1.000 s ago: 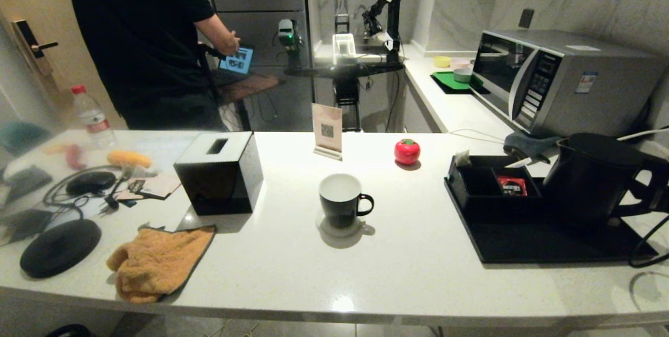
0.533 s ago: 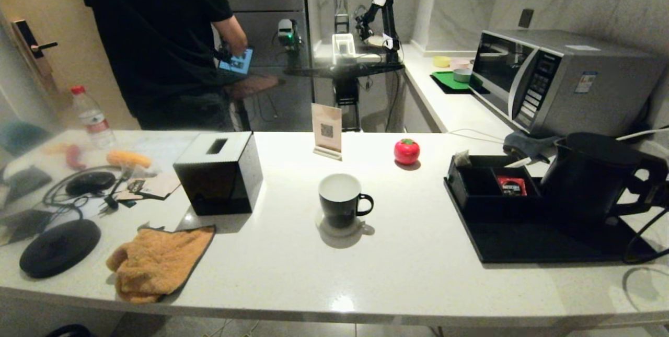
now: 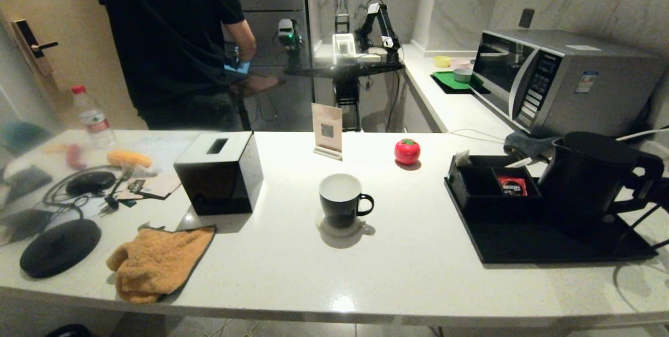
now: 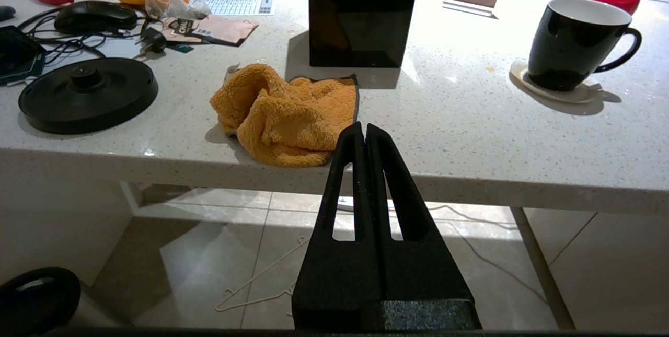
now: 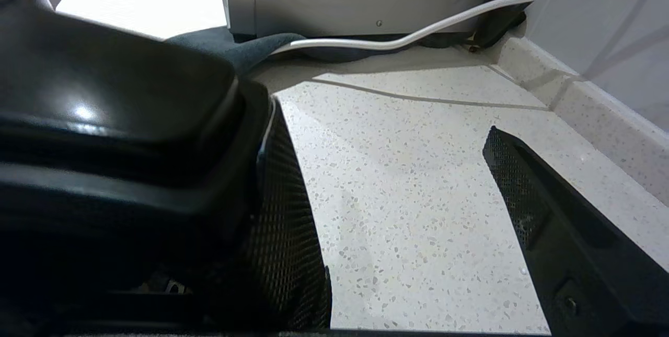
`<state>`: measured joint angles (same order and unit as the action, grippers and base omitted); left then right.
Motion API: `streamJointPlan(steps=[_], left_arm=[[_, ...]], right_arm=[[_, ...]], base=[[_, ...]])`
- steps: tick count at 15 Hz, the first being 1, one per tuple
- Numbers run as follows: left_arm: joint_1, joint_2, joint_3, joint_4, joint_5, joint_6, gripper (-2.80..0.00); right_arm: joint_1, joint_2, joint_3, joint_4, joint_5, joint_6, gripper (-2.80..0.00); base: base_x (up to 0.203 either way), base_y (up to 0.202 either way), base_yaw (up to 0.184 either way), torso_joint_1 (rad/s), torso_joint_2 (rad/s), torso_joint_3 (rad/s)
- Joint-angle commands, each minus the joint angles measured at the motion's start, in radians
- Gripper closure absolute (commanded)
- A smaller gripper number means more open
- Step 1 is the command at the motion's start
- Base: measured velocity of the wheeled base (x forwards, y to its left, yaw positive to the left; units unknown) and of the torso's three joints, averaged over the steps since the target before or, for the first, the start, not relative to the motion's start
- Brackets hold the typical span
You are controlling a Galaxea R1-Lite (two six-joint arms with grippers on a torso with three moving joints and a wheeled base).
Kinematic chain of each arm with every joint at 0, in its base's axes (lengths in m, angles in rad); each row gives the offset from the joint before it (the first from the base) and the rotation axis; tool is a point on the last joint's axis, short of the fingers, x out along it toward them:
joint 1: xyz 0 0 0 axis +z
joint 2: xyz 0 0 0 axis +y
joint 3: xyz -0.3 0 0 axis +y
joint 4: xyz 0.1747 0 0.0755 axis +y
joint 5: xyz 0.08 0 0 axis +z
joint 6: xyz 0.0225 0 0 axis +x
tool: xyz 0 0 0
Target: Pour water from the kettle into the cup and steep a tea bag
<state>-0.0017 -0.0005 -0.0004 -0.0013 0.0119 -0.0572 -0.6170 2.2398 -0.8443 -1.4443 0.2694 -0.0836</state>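
The matte black kettle (image 3: 588, 180) stands on a black tray (image 3: 522, 245) at the counter's right end, its loop handle pointing right. My right gripper (image 3: 653, 188) is at that handle and open; in the right wrist view (image 5: 384, 120) one finger (image 5: 282, 211) lies against the kettle's black body (image 5: 104, 117), with only bare counter between the fingers. The black cup (image 3: 341, 201) sits on a coaster mid-counter, its inside white. The tea bag (image 3: 462, 158) rests on the organiser's far left corner. My left gripper (image 4: 366, 129) is shut and empty in front of the counter's front edge.
A black tissue box (image 3: 219, 172) and orange towel (image 3: 157, 261) lie left of the cup, the kettle's base (image 3: 60, 247) farther left. A red packet (image 3: 511, 184) sits in the organiser. A red tomato-shaped thing (image 3: 407, 151), a microwave (image 3: 564, 81) and a person stand behind.
The kettle has shifted slightly left with my right gripper at its handle, and the cable loop at the right has moved. The person behind has stepped to the right.
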Motion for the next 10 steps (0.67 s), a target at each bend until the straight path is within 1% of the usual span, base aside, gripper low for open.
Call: streamJointPlan(steps=[1,10], left_arm=[[0.0,0.001,0.0,0.0,0.0,-0.001,0.0],[0.0,0.001,0.0,0.0,0.0,-0.001,0.0]], right_arm=[[0.0,-0.014,0.001,-0.01,0.002,-0.001,-2.8],[0.006,-0.029,0.004,-0.01,0.002,-0.001,-2.8]], base=[[0.0,0.0,0.0,0.0,0.0,0.0],[0.0,0.0,0.0,0.0,0.0,0.0]])
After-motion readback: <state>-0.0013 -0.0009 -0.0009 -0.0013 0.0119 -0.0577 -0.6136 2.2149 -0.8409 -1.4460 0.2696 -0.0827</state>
